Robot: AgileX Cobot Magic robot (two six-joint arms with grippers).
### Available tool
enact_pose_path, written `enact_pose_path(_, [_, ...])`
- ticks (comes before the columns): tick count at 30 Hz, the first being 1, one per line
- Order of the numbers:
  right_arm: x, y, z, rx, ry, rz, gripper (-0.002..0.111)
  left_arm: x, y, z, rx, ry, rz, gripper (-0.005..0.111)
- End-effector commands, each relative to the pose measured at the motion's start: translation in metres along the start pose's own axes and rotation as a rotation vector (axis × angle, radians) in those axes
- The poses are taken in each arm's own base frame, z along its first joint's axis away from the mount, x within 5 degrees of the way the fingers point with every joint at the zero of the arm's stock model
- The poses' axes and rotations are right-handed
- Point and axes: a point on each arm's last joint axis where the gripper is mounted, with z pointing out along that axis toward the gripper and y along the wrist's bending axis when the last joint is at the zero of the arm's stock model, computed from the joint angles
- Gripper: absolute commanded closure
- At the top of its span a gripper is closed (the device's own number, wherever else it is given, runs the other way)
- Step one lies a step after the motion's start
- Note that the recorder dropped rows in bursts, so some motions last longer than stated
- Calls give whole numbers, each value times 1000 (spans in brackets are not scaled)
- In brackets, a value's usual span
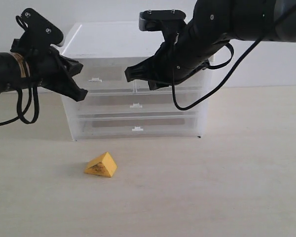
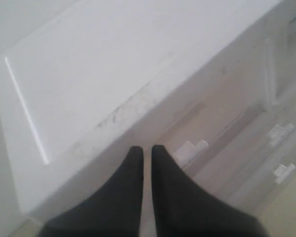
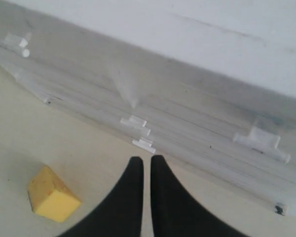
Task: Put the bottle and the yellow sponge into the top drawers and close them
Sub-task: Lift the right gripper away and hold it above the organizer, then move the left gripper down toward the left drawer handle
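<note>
The yellow sponge [image 1: 101, 165] lies on the table in front of the cabinet, and the right wrist view shows the sponge [image 3: 52, 193] too. Both top drawers look pushed in. The left one [image 1: 96, 81] shows its white handle, while my right arm covers most of the right one [image 1: 190, 85]. My left gripper [image 1: 81, 95] hovers at the cabinet's upper left front corner, shut and empty [image 2: 146, 148]. My right gripper [image 1: 129, 76] hangs in front of the top row near its middle, shut on nothing [image 3: 146, 159]. The bottle is out of view.
The translucent cabinet [image 1: 138, 37] stands at the back of the pale table [image 1: 227, 187], against a white wall. Below the top row are two full-width drawers with small white handles [image 1: 135, 105] [image 1: 137, 129]. Black cables loop off both arms.
</note>
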Motion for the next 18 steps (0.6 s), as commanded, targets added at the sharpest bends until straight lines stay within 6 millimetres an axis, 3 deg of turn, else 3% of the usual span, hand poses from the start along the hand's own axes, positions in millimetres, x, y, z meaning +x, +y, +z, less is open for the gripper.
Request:
enact_pose_path(1, [-5, 0, -3, -8, -39, 4, 108, -1, -5, -15, 21, -2, 154, 103])
enact_pose_path(6, [-6, 0, -3, -12, -47, -6, 108, 12, -20, -19, 75, 42, 381, 103])
enact_pose_path(12, [-6, 0, -3, -14, -51, -23, 108, 22, -41, -22, 135, 31, 493, 103])
enact_pose_path(18, [-6, 0, -3, -14, -45, -28, 108, 8, -37, -22, 48, -85, -87, 103])
